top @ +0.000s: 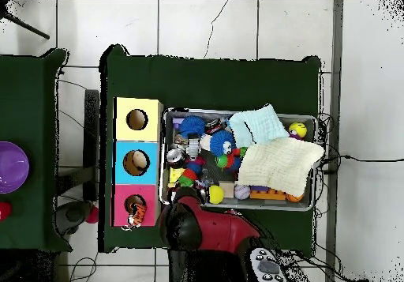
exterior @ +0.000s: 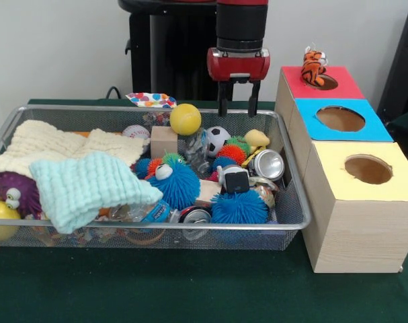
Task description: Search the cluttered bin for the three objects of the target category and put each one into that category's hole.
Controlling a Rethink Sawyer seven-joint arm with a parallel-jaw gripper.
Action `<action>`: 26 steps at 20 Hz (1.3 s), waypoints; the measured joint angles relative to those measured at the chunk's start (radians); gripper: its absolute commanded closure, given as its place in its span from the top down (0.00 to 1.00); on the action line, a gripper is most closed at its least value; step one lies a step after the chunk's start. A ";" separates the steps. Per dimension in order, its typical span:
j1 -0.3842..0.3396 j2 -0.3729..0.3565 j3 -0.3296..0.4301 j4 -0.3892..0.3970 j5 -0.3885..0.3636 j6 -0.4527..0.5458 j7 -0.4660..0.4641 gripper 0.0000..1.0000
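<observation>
Tiger plush [exterior: 313, 68] sitting at the rim of the red-faced hole [exterior: 322, 82], not yet dropped through; pale yellow plush [exterior: 257, 140] lying in the bin [exterior: 294, 202] near its far right corner, beside a crushed can [exterior: 268, 164]. Gripper [exterior: 238, 106] hovering above that corner, fingers parted and holding nothing. Advising a straight descent onto the yellow plush, closing on its body while avoiding the soccer ball [exterior: 217, 139] and orange puffer ball [exterior: 233, 153].

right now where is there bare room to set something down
Bare green tabletop runs in front of the bin and boxes. Inside the bin there is none: cloths cover one end, balls and cans crowd the other. The hand hangs open above it.
</observation>
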 measured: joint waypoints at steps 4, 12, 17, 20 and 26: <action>0.000 0.034 -0.001 0.000 -0.003 -0.058 0.000 1.00; 0.000 0.115 -0.005 -0.001 -0.019 -0.182 0.000 1.00; -0.009 0.158 -0.002 -0.001 -0.021 -0.192 0.000 1.00; -0.032 0.172 0.012 -0.002 -0.021 -0.195 0.000 1.00; -0.100 0.174 0.064 0.000 -0.021 -0.194 0.000 1.00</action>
